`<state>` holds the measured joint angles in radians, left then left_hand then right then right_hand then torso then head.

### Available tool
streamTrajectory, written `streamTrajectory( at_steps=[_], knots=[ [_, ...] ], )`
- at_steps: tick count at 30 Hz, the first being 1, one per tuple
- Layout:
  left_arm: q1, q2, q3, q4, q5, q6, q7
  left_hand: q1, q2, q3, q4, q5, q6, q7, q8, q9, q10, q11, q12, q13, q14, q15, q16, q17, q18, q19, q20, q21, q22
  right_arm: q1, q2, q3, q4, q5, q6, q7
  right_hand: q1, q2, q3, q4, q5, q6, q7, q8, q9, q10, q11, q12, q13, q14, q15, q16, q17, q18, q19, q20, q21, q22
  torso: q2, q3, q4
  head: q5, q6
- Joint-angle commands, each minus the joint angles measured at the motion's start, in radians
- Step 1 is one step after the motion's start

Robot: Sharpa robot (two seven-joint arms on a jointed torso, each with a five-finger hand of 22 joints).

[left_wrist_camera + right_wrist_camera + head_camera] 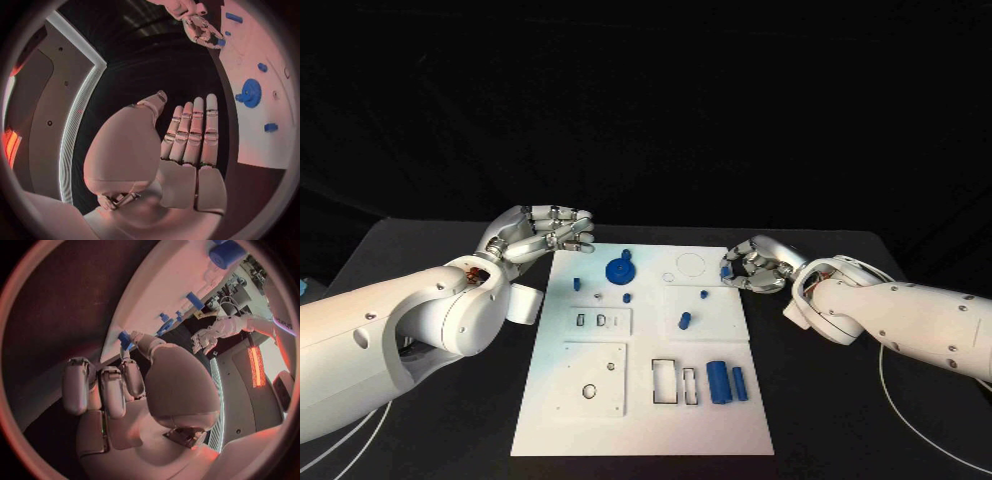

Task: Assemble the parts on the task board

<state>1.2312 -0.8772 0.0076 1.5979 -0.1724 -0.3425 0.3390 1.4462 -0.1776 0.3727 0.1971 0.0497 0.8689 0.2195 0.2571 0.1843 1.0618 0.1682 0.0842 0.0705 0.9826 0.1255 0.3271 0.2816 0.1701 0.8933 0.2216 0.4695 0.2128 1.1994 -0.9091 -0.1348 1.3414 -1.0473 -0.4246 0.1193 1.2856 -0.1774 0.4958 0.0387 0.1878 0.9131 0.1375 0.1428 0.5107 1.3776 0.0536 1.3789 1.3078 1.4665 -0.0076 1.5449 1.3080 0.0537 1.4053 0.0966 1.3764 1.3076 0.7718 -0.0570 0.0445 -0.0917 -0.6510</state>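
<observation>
two blue cylinders (726,382) lie nearest, at five o'clock on the task board (646,420). right hand (754,266), at the board's two o'clock edge, pinches a small blue part (125,338), probably readying insertion. left hand (548,232) hovers at eleven o'clock, fingers extended, holding nothing, near the blue gear (620,268).

No readable text, labels, brands or nos. anywhere: the board (646,420) is plain white w/ bare cut-outs, the blue parts (620,268) are unmarked, and the arms' white shells carry nothing legible (just small dark holes, no lettering).
</observation>
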Motion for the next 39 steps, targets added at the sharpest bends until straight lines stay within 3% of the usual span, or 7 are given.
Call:
streamTrajectory(
  at_steps=[1, 11, 18, 27, 34, 39],
  knots=[
    [0.001, 0.001, 0.001, 0.001, 0.003, 0.017, 0.013, -0.001, 0.0, 0.0, -0.008, 0.001, -0.001, 0.005, -0.006, 0.002, -0.004, 0.002, -0.007, -0.001, -0.005, -0.001, 0.001, 0.001, 0.008, -0.004, 0.0, 0.004, 0.002, -0.001, 0.002, 0.0, -0.002, -0.023, 0.015, -0.003, -0.002, 0.012, 0.006, 0.001, -0.005, 0.01, -0.001, 0.004, 0.0, 0.008, 0.002, 0.004, 0.032, 0.089, -0.005, 0.006, 0.191, 0.005, 0.007, -0.001, 0.006, 0.062, 0.0, -0.0003, 0.0009, -0.001, -0.002],
    [0.001, 0.002, 0.001, 0.001, 0.003, 0.017, 0.014, 0.0, 0.001, 0.002, -0.01, 0.001, -0.001, 0.006, -0.006, 0.002, -0.003, 0.003, -0.008, -0.001, -0.006, -0.001, 0.001, 0.002, 0.008, -0.007, 0.0, 0.006, 0.002, -0.001, 0.005, 0.0, -0.009, -0.047, 0.002, -0.007, 0.002, 0.015, 0.016, -0.006, -0.007, 0.018, -0.001, 0.005, -0.001, 0.01, 0.002, 0.006, 0.035, 0.089, -0.005, 0.006, 0.193, 0.004, 0.01, -0.001, 0.01, 0.067, -0.001, -0.0005, 0.0022, -0.002, -0.007],
    [0.001, 0.002, 0.001, 0.0, 0.003, 0.017, 0.014, 0.0, 0.001, 0.002, -0.01, 0.001, -0.001, 0.006, -0.006, 0.002, -0.003, 0.003, -0.008, -0.001, -0.006, -0.001, 0.001, 0.002, 0.008, -0.007, 0.0, 0.006, 0.002, -0.001, 0.007, 0.0, -0.01, -0.036, -0.029, 0.009, -0.005, 0.055, 0.044, -0.011, -0.01, 0.082, -0.019, 0.039, 0.012, 0.023, -0.013, 0.017, 0.048, 0.091, -0.016, 0.008, 0.199, 0.002, 0.019, -0.008, 0.019, 0.079, -0.002, -0.0002, 0.0022, -0.002, -0.007],
    [0.001, 0.002, 0.001, 0.0, 0.004, 0.017, 0.014, 0.0, 0.001, 0.002, -0.01, 0.001, -0.001, 0.006, -0.006, 0.002, -0.003, 0.003, -0.008, -0.001, -0.006, -0.001, 0.001, 0.002, 0.008, -0.007, 0.0, 0.006, 0.002, -0.002, 0.007, 0.0, -0.008, -0.019, -0.068, 0.025, -0.004, 0.073, 0.058, -0.023, -0.014, 0.1, -0.028, 0.059, 0.024, 0.025, -0.021, 0.015, 0.048, 0.091, -0.024, 0.008, 0.201, 0.0, 0.023, -0.016, 0.023, 0.085, -0.002, -0.0007, 0.0025, -0.001, -0.008],
    [0.0, 0.002, 0.001, -0.002, 0.004, 0.018, 0.014, 0.0, 0.001, 0.002, -0.01, 0.001, -0.001, 0.006, -0.006, 0.002, -0.003, 0.003, -0.008, -0.001, -0.006, -0.001, 0.001, 0.002, 0.008, -0.007, 0.0, 0.006, 0.002, 0.004, -0.011, 0.003, 0.065, -0.015, -0.093, -0.014, -0.009, 0.078, 0.06, -0.024, -0.021, 0.095, -0.027, 0.063, 0.028, 0.019, -0.021, 0.008, 0.04, 0.091, -0.024, 0.008, 0.201, 0.001, 0.02, -0.018, 0.019, 0.083, -0.005, -0.0014, 0.0039, -0.002, -0.009],
    [0.0, 0.003, 0.001, -0.004, 0.005, 0.02, 0.013, 0.002, 0.001, 0.005, -0.012, 0.001, -0.001, 0.005, -0.006, 0.003, -0.002, 0.003, -0.009, -0.001, -0.007, 0.0, 0.0, 0.004, 0.008, -0.009, 0.001, 0.008, 0.003, 0.027, -0.013, 0.004, 0.151, -0.032, -0.103, -0.087, -0.012, 0.083, 0.062, -0.025, -0.031, 0.091, -0.026, 0.065, 0.03, 0.017, -0.02, 0.005, 0.038, 0.091, -0.024, 0.008, 0.2, 0.002, 0.019, -0.018, 0.017, 0.081, -0.005, -0.0019, 0.0024, 0.0, -0.007]
  ],
)
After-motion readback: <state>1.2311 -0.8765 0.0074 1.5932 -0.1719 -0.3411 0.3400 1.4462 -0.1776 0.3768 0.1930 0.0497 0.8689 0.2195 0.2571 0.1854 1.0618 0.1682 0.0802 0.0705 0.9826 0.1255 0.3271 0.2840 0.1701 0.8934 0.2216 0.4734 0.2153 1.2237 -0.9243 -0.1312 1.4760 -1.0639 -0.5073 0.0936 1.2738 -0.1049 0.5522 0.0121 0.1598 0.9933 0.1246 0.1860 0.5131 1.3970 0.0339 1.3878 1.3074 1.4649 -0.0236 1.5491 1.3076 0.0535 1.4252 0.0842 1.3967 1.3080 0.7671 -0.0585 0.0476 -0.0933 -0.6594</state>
